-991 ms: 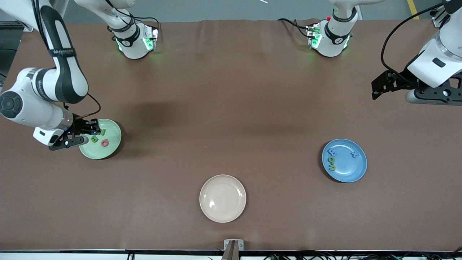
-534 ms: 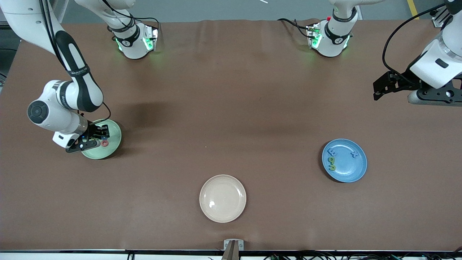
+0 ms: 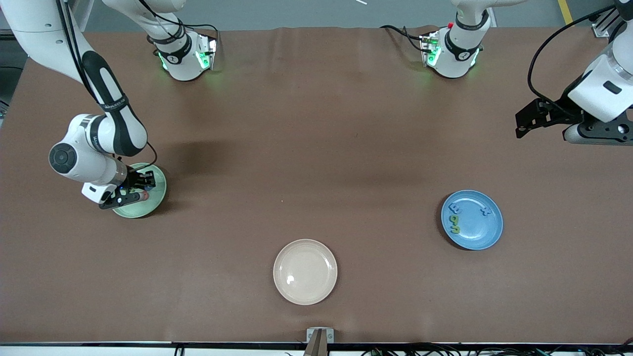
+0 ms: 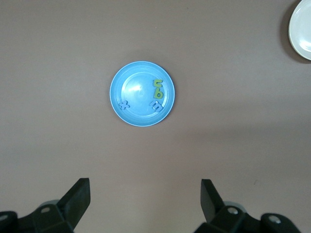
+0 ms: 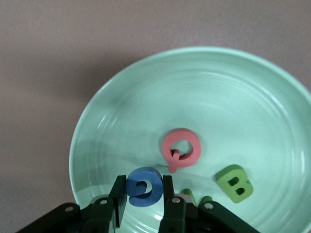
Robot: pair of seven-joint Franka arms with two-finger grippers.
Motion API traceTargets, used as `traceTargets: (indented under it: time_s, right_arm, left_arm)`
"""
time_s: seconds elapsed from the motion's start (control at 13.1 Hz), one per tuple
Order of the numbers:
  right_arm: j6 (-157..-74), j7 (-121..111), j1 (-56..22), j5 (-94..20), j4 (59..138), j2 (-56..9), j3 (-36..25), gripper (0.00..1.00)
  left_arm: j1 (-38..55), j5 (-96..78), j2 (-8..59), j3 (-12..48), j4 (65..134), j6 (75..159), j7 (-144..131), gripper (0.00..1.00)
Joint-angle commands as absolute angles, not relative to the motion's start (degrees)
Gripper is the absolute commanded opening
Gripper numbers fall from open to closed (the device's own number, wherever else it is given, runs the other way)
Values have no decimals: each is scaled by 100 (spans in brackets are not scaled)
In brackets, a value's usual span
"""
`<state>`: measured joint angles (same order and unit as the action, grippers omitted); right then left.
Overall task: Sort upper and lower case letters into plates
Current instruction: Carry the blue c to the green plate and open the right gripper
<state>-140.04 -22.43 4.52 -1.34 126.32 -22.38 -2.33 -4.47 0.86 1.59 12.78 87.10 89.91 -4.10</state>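
My right gripper [image 3: 141, 190] is shut on a blue letter [image 5: 153, 192] and holds it low over the pale green plate [image 3: 157, 199], which also shows in the right wrist view [image 5: 218, 97]. On that plate lie a red-pink Q [image 5: 181, 148], a green B [image 5: 234, 183] and a green letter [image 5: 188, 196] half hidden by my fingers. The blue plate [image 3: 478, 232] holds a blue x [image 3: 485, 211], another blue letter [image 3: 455, 210] and two green letters [image 3: 454, 224]. My left gripper [image 3: 519, 126] is open and empty, high over the left arm's end of the table.
A cream-beige plate [image 3: 326, 291] lies empty near the front camera, between the two other plates. The left wrist view shows the blue plate [image 4: 138, 82] far below and the cream plate's edge [image 4: 302, 29].
My right gripper has come down over the pale green plate with the blue letter and now covers the letters there in the front view. The left arm has drifted slightly.
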Motion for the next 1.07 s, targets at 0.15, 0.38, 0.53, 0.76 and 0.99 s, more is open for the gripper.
traceTargets:
  time_s: [0.15,0.38,0.53,0.76,0.99]
  right_arm:
    - [-14010,-2268,589,-141,12788,-2127,-141,97]
    - [-13099,-2171,554,-202,12543,-1575,-123,99]
    - [-12457,-1691,545,-202,12280,-1119,-97,98]
    - [-11229,-1056,449,-202,11377,-800,-79,98]
    - [-9901,-572,361,-185,10068,-782,-88,99]
  left_arm:
    - [-729,272,246,1248,8596,8693,-325,100]
    - [-1035,325,430,1257,8334,8719,-290,100]
    - [-1011,386,466,1266,8341,8719,-325,100]
    - [-958,430,562,1283,8341,8710,-351,100]
    - [-975,439,597,1336,8393,8736,-422,100]
